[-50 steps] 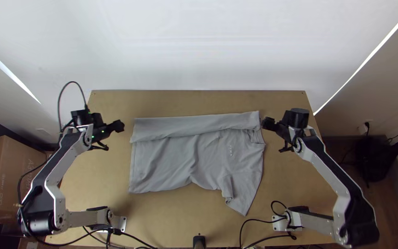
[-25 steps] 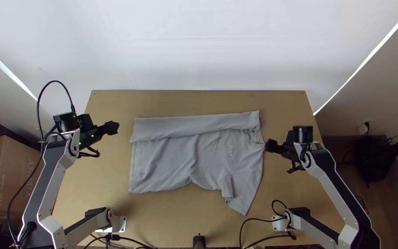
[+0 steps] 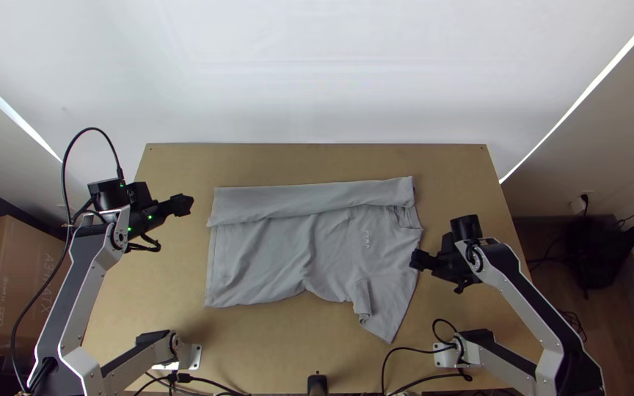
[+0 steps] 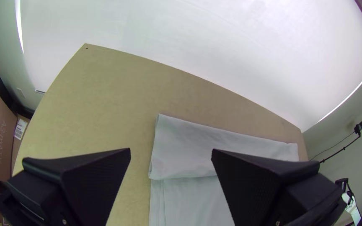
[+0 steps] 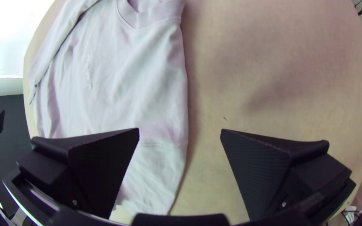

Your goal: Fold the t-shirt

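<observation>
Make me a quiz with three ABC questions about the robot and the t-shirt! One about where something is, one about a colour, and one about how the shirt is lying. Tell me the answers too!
1. Where is the left gripper?
A. By the collar
B. Near the hem end
C. By the near sleeve

2. What colour is the t-shirt?
A. Red
B. Black
C. Grey

3. How does the t-shirt's far long side lie?
A. Folded over
B. Rolled in a ball
C. Lifted in the air

Answers:
1. B: the top view shows it just off the end opposite the collar.
2. C: the cloth looks grey from above.
3. A: a long strip lies doubled on top of the rest.
</observation>
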`<action>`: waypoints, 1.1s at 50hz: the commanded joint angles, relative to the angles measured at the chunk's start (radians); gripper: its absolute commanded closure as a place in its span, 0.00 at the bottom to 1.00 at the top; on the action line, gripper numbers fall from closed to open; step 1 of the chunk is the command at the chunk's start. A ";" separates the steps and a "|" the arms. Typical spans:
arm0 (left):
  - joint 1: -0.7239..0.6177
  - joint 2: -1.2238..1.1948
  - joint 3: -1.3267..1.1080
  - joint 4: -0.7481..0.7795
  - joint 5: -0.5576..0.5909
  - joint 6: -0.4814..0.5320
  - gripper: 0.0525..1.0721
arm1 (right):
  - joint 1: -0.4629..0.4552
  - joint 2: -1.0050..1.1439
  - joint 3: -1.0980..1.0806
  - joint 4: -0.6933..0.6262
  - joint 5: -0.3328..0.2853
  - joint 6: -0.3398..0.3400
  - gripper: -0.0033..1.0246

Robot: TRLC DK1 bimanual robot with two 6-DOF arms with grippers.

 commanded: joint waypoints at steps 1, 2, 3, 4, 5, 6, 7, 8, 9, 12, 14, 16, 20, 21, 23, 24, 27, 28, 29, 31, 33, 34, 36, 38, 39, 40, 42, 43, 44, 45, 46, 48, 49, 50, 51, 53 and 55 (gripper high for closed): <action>-0.004 -0.015 0.019 -0.006 0.013 -0.018 0.05 | 0.016 0.024 -0.032 -0.017 -0.018 0.024 0.18; -0.004 -0.015 0.019 -0.006 0.013 -0.018 0.05 | 0.017 0.026 -0.035 -0.017 -0.018 0.024 0.19; -0.004 -0.015 0.019 -0.006 0.013 -0.018 0.05 | 0.017 0.029 -0.037 -0.017 -0.019 0.024 0.21; -0.004 -0.015 0.019 -0.006 0.013 -0.018 0.05 | 0.016 0.033 -0.038 -0.017 -0.019 0.024 0.24; -0.004 -0.015 0.020 -0.006 0.013 -0.018 0.05 | 0.016 0.040 -0.040 -0.017 -0.019 0.024 0.28; -0.004 -0.015 0.020 -0.006 0.013 -0.018 0.05 | 0.017 0.043 -0.045 -0.017 -0.021 0.022 0.34; -0.004 -0.015 0.022 -0.006 0.013 -0.020 0.05 | 0.017 0.046 -0.048 -0.017 -0.022 0.022 0.38; -0.004 -0.015 0.022 -0.006 0.013 -0.018 0.05 | 0.017 0.047 -0.049 -0.017 -0.022 0.022 0.41; -0.004 -0.015 0.023 -0.006 0.013 -0.020 0.05 | 0.017 0.052 -0.051 -0.016 -0.022 0.022 0.41; -0.004 -0.014 0.026 -0.006 0.013 -0.020 0.05 | 0.019 0.072 -0.054 -0.016 -0.022 0.019 0.41; -0.005 -0.014 0.028 -0.006 0.013 -0.020 0.05 | 0.020 0.084 -0.057 -0.014 -0.022 0.018 0.41; -0.005 -0.011 0.029 -0.006 0.013 -0.021 0.05 | 0.020 0.095 -0.058 -0.014 -0.022 0.015 0.41; -0.011 -0.007 0.029 -0.008 0.011 -0.020 0.05 | 0.026 0.102 -0.063 -0.008 -0.027 0.013 0.41; -0.011 -0.006 0.029 -0.008 0.011 -0.020 0.05 | 0.031 0.104 -0.066 -0.007 -0.027 0.013 0.41; -0.011 0.000 0.029 -0.009 0.010 -0.018 0.05 | 0.040 0.104 -0.068 -0.001 -0.027 0.010 0.50; -0.011 0.002 0.029 -0.011 0.010 -0.015 0.05 | 0.043 0.104 -0.069 0.004 -0.027 0.010 0.58; -0.013 0.016 0.036 -0.043 0.010 0.008 0.05 | 0.057 0.099 -0.069 0.019 -0.027 0.009 0.89; -0.013 0.023 0.039 -0.060 0.010 0.019 0.05 | 0.060 0.093 -0.069 0.024 -0.027 0.009 0.97; -0.013 0.029 0.042 -0.077 0.010 0.029 0.05 | 0.063 0.087 -0.072 0.025 -0.027 0.009 0.97; -0.013 0.043 0.048 -0.120 0.010 0.048 0.05 | 0.071 0.083 -0.075 0.025 -0.027 0.007 0.97; -0.013 0.057 0.056 -0.172 0.010 0.082 0.05 | 0.082 0.083 -0.075 0.025 -0.025 0.007 0.97; -0.016 0.062 0.056 -0.191 0.007 0.100 0.05 | 0.082 0.081 -0.075 0.025 -0.027 0.007 0.97; -0.024 0.062 0.048 -0.220 -0.002 0.131 0.05 | 0.083 0.079 -0.075 0.025 -0.027 0.005 0.97; -0.028 0.060 0.036 -0.238 -0.004 0.149 0.05 | 0.082 0.081 -0.074 0.025 -0.025 0.002 0.97; -0.028 0.060 0.025 -0.240 -0.007 0.166 0.05 | 0.080 0.081 -0.072 0.025 -0.025 0.001 0.97; -0.028 0.060 0.016 -0.243 -0.013 0.183 0.05 | 0.078 0.081 -0.071 0.025 -0.025 0.001 0.97; -0.028 0.062 0.003 -0.272 -0.022 0.215 0.05 | 0.077 0.079 -0.068 0.025 -0.025 0.001 0.97; -0.030 0.065 0.000 -0.295 -0.026 0.230 0.05 | 0.077 0.076 -0.066 0.025 -0.025 0.001 0.97; -0.031 0.071 -0.003 -0.319 -0.032 0.246 0.05 | 0.077 0.075 -0.063 0.025 -0.025 0.001 0.97; -0.036 0.077 -0.006 -0.347 -0.044 0.258 0.05 | 0.077 0.075 -0.060 0.025 -0.025 0.002 0.97; -0.042 0.082 -0.009 -0.376 -0.053 0.270 0.05 | 0.077 0.075 -0.058 0.025 -0.025 0.002 0.97; -0.061 0.088 -0.020 -0.424 -0.085 0.287 0.05 | 0.075 0.073 -0.055 0.025 -0.025 0.001 0.97; -0.079 0.088 -0.029 -0.445 -0.107 0.299 0.05 | 0.075 0.072 -0.055 0.025 -0.025 0.001 0.97; -0.088 0.085 -0.036 -0.457 -0.125 0.304 0.05 | 0.075 0.072 -0.054 0.025 -0.025 0.001 0.97; -0.104 0.080 -0.047 -0.471 -0.145 0.309 0.05 | 0.075 0.072 -0.051 0.025 -0.025 0.001 0.97; -0.134 0.071 -0.067 -0.500 -0.180 0.319 0.05 | 0.074 0.072 -0.046 0.024 -0.025 0.002 0.97; -0.162 0.054 -0.090 -0.528 -0.196 0.332 0.05 | 0.074 0.072 -0.043 0.024 -0.025 0.002 0.97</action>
